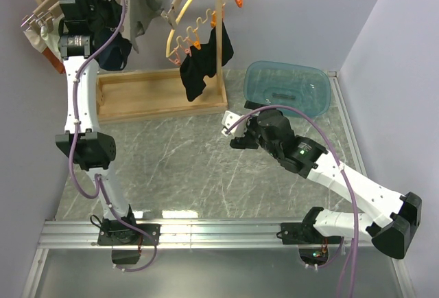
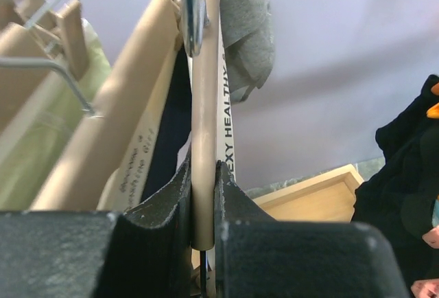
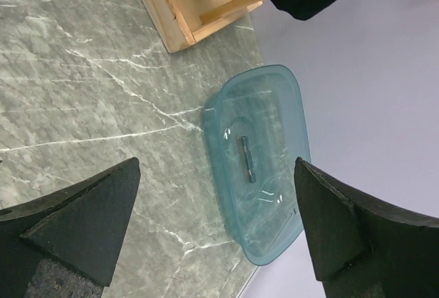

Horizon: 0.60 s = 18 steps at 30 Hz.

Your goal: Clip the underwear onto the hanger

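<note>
gripping | left jaws clamped on hanger [image 2: 204,140] bar (between them) | right jaws wide apart

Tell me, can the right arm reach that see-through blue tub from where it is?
Probably yes. The right end effector hangs open above the table, the blue tub sits just past it, and nothing lies between them.

The rack [image 1: 158,102] stands at back left of the table [image 1: 206,174], tub [image 1: 288,88] just right of it in the back right corner. Left gripper [image 2: 204,195] is up at the rack's left end, hanger [image 2: 204,92] bar between its jaws; more clothes [image 1: 199,71] hang further right on the rack. Right gripper [image 3: 216,174] is over mid-table, in front of the tub.
</note>
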{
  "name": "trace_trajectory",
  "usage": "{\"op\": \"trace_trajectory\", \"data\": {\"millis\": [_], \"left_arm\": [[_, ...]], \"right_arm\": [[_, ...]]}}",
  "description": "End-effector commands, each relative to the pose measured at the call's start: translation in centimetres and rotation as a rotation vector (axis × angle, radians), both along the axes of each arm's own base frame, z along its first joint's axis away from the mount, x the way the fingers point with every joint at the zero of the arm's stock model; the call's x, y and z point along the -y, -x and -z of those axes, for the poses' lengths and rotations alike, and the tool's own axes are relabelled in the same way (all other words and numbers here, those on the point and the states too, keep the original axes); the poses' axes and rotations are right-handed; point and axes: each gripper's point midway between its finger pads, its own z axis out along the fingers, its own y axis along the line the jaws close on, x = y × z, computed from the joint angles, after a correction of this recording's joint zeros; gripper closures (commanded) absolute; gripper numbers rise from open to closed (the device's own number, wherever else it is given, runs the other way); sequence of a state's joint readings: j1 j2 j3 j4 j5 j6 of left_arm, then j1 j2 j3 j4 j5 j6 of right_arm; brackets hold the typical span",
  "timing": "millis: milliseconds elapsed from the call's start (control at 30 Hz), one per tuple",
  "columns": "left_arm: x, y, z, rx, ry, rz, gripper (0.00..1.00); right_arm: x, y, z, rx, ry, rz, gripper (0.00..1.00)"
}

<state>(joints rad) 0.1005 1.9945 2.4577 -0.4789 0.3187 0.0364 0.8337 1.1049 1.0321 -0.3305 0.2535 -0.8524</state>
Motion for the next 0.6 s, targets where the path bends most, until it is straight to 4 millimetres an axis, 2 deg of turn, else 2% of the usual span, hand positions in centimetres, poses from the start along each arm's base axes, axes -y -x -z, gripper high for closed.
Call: {"op": "trace_trajectory", "data": {"millis": [0,200,433,567], "left_arm": [[0.6,-0.3,-2.5,0.090,0.004,0.031,1.00],[1.0,-1.1,-0.2,0.036,0.019,0.064,1.00],[1.0,-1.8,0.1,0.044,0.022,0.064,1.00],[0.9,-2.9,0.9,0.043,0.024,0.061,1.00]], "right_arm": [[-0.2,-0.5,-1.3,0.011,-0.038,0.012,0.00],[-0.1,-0.5,-1.0,0.008,-0.027,0.017,0.00],[0.0,-0.5,-1.0,0.002,-0.028,0.020,0.00],[0.1,-0.6,-1.1,0.002,-0.026,0.025,0.00]]}}
